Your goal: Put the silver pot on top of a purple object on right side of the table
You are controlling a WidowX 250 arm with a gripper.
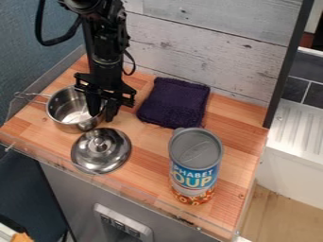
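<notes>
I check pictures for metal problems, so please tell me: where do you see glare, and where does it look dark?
Camera view: bright highlights on the silver lid and inside the silver pot; camera view: a softer sheen on the can's top; camera view: the black claw looks very dark beside the lighter wooden tabletop.

The pot [75, 108] and the lid [101, 150] present as metal, smooth and glossy with bright reflections; the soup can [195, 160] shows a metal top with a dull sheen and a smooth printed label around its side. The purple item [174, 102] reads as cloth, matt and rough in texture, lying on a tabletop [148, 146] of smooth, lightly glossy wood in joined strips. Boards behind [195, 53] appear as wood with a weathered, matt finish, marked by grain and knots, and the edging around the tabletop looks like clear, glossy plastic.
</notes>
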